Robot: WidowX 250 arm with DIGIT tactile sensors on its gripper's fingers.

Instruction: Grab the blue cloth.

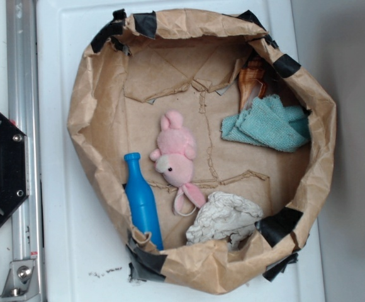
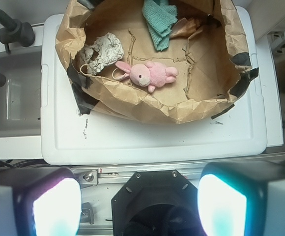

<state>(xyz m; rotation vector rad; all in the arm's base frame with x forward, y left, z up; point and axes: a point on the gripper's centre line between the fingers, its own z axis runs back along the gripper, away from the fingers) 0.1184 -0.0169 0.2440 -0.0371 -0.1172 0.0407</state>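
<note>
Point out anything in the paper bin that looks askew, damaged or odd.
The crumpled brown paper bin is patched with black tape, its wall sagging unevenly. Inside, the teal-blue terry cloth lies bunched against an orange-brown shell. Nothing looks spilled.

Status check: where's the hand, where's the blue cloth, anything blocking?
Hand open, back over the rail, clear of the paper bin. Blue cloth untouched at the bin wall, against the shell. Pink plush mid-bin, not on it.

Inside the crumpled brown paper bag with black tape lie a pink plush rabbit, a bright-blue plastic bottle, an off-white veined cloth and a brown seashell.
</note>
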